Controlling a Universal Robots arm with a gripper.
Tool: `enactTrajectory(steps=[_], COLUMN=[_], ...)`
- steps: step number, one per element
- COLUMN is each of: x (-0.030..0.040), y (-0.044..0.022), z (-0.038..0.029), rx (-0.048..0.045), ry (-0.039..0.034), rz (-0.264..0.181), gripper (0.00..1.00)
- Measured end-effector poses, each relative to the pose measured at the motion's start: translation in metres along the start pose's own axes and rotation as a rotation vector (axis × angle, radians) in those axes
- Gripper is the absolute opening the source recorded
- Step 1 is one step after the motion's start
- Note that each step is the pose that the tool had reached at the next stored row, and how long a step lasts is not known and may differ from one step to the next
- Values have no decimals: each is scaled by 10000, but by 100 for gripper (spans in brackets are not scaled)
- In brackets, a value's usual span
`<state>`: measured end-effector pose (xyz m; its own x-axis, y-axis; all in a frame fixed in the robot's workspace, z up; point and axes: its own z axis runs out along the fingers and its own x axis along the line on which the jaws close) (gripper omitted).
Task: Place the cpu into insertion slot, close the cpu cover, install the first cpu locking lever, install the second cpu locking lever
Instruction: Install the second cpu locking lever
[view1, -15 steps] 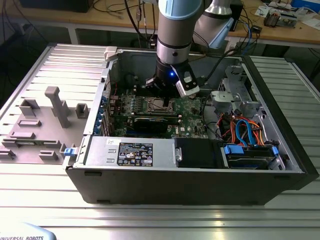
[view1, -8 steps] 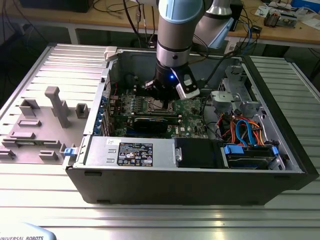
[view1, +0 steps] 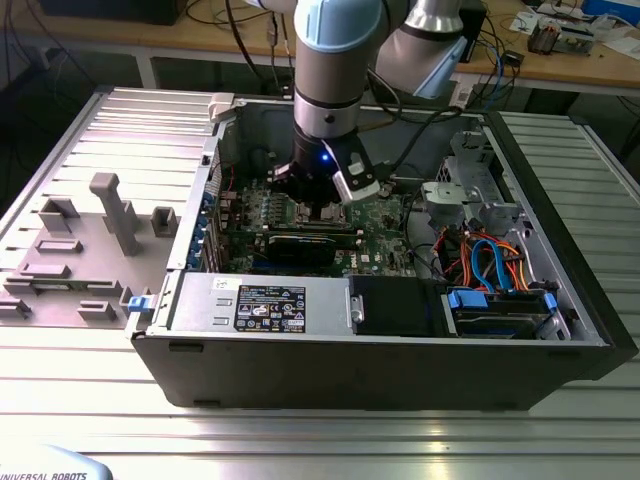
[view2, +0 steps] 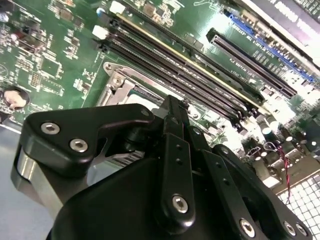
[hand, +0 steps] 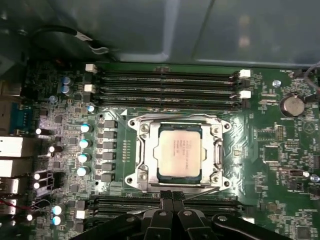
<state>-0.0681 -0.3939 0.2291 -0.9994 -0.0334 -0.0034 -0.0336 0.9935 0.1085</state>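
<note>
One open computer case (view1: 400, 340) lies on a ribbed metal table (view1: 300, 440); the pincer's (hand: 172, 196) fingers meet, gripping nothing.

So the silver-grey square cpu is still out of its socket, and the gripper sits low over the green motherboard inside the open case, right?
Not quite. The first wrist view shows the silver-grey square cpu already seated in the silvery-framed insertion slot. The rest holds: the gripper sits low over the green motherboard inside the open case.
</note>
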Motion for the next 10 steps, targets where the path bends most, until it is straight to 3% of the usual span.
enactTrajectory(steps=[1, 3, 6, 10], x=[7, 14, 38, 122], y=[-21, -51, -77, -86], z=[8, 8, 7, 21], rx=[-179, -276, -296, -298], ry=[-7, -11, -12, -12], rz=[0, 0, 2, 0], gripper=[11, 11, 11, 11])
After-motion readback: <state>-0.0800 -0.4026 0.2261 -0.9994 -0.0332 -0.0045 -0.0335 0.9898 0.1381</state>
